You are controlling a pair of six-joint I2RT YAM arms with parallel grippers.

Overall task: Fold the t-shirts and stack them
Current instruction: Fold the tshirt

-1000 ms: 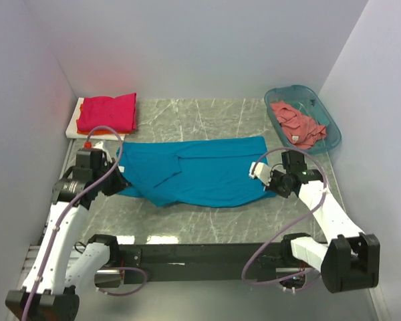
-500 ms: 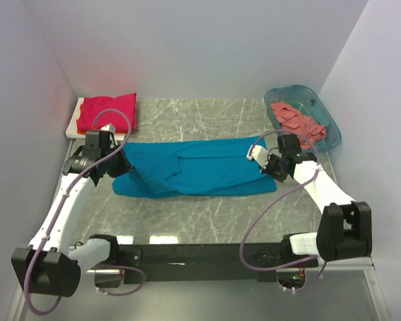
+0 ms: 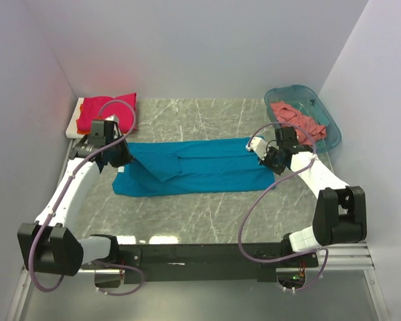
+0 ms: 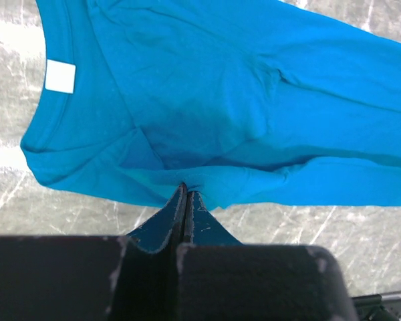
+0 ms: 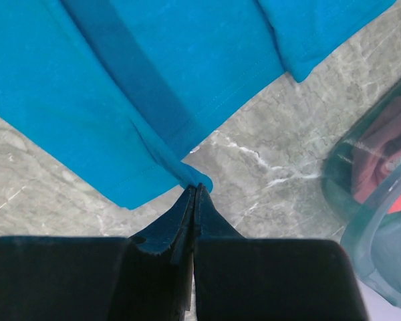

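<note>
Finds the teal-blue t-shirt flat on the marble table, left of the teal basket and nearer the arm bases than it. Leaves a broad band of bare marble along the near edge, a narrower strip on the far side, and little room at either short end. Runs its long axis left to right, with the labelled collar end away from the basket and the hem end toward it. Measures narrower front to back than a second ago, with the near edge carried farther from the bases. Pinches the collar-end fold in the fully closed left gripper and the hem corner in the fully closed right gripper. Keeps the salmon-pink t-shirt inside the basket and the magenta-red t-shirt on the white board, well left of the basket.
</note>
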